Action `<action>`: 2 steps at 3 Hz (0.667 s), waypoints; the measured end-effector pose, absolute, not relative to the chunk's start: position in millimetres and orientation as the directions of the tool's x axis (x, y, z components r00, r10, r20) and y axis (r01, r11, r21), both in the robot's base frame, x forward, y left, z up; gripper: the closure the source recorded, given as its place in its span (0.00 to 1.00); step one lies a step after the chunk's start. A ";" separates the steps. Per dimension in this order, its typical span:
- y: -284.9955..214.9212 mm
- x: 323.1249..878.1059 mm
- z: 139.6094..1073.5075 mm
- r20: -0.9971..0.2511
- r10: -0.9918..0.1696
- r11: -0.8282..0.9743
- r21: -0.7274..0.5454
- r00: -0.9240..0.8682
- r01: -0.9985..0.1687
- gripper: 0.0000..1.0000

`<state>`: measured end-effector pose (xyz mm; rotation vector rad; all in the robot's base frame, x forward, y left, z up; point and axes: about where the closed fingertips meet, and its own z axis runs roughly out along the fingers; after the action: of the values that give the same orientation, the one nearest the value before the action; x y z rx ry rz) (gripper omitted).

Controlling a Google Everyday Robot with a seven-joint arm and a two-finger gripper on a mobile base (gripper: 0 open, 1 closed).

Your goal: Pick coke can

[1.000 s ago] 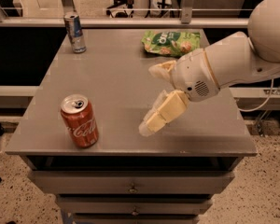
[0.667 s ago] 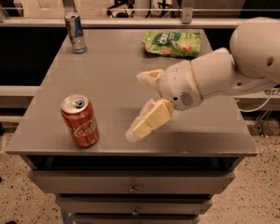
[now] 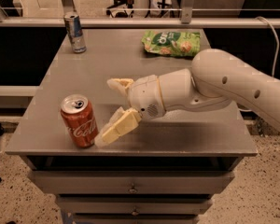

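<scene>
The coke can [image 3: 79, 121], red with white script and a silver top, stands upright near the front left edge of the grey table [image 3: 196, 134]. My gripper [image 3: 110, 110] reaches in from the right on a white arm, just right of the can. Its fingers are open: the near finger [image 3: 115, 128] has its tip close beside the can's lower right side, the far finger [image 3: 119, 84] lies behind and to the right of the can. Nothing is held.
A slim blue-and-silver can [image 3: 75, 32] stands at the back left of the table. A green snack bag [image 3: 171, 42] lies at the back right. Drawers [image 3: 130, 186] sit under the table front. A rail [image 3: 130, 22] runs behind the table.
The gripper has moved left across the table toward the coke can, from the table's middle to right beside it. The can has not moved.
</scene>
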<state>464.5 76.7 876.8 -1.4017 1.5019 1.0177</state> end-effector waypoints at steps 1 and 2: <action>99.4 462.3 869.2 -0.966 -0.259 0.022 0.006 -0.012 -1.000 0.00; 121.6 458.3 861.0 -0.983 -0.180 -0.008 -0.025 0.026 -1.000 0.03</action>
<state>458.3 121.6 861.0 -1.3575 1.3189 1.1028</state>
